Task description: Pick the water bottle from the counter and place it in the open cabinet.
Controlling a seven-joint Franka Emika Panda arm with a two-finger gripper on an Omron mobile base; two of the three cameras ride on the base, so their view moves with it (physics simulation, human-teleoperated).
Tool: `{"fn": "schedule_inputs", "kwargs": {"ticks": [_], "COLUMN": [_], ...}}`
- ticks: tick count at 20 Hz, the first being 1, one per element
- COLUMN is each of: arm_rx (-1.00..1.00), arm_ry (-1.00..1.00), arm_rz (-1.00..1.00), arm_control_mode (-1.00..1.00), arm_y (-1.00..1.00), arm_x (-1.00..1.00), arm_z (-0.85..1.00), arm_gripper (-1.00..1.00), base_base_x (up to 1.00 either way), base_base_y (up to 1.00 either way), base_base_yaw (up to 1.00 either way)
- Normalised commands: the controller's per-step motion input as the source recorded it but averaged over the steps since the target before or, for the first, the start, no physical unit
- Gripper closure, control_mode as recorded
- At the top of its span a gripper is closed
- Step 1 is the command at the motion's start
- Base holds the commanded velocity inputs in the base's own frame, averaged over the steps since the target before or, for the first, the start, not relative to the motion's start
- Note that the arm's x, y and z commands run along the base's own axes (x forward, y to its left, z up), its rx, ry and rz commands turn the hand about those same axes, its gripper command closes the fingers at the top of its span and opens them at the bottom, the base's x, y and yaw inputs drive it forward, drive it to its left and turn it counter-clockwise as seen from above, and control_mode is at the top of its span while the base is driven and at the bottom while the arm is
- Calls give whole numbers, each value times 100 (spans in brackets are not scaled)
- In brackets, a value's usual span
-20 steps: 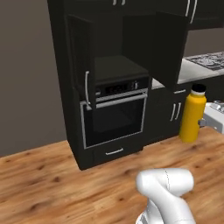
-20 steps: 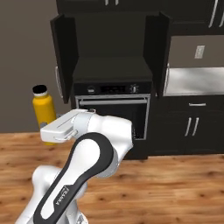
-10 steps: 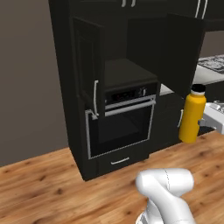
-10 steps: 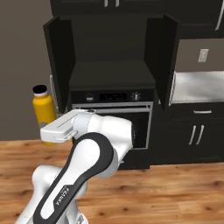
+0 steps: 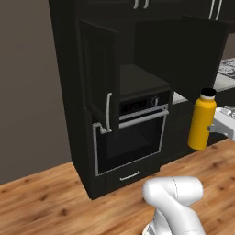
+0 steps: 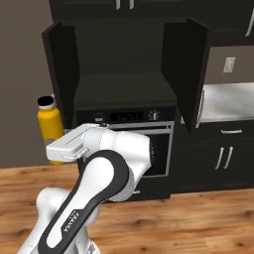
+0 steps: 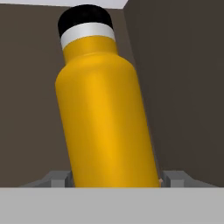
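Between gripper (image 7: 116, 181) fingertips, water bottle (image 7: 105, 113) sat clamped, held upright in air, cap toward 12 o'clock. Open cabinet (image 6: 126, 74) lay at top centre in right base view. Best approach: keep bottle vertical, clear door (image 6: 59, 64) edge, set down deep inside.

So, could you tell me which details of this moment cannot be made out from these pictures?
- Gripper fingertips: in the hand view the water bottle covers most of them, so the exact contact is unclear.
- Bottle base: cut off by the bottom of the hand view.
- Cabinet back wall: too dark in the right base view to see shelves.
- Oven controls: too small to read in the left base view.
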Motion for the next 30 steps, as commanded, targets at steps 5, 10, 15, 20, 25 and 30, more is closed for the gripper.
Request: {"fn": "schedule_inputs", "kwargs": {"ticks": [5, 10, 15, 20, 25, 30], "arm_rx": [0, 0, 0, 0, 0, 0], "arm_ry": [0, 0, 0, 0, 0, 0], "arm_rz": [0, 0, 0, 0, 0, 0], "arm_control_mode": [100, 100, 100, 100, 100, 100], "arm_y": [0, 0, 0, 0, 0, 0], "arm_x": [0, 0, 0, 0, 0, 0], "arm_z": [0, 0, 0, 0, 0, 0], "arm_gripper": [100, 100, 100, 100, 100, 100], "base_base_x": [38, 44, 44, 39, 38, 16], "base_base_y": [51, 36, 6, 2, 3, -7], "base_base_yaw": [-13, -13, -18, -19, -20, -10]}}
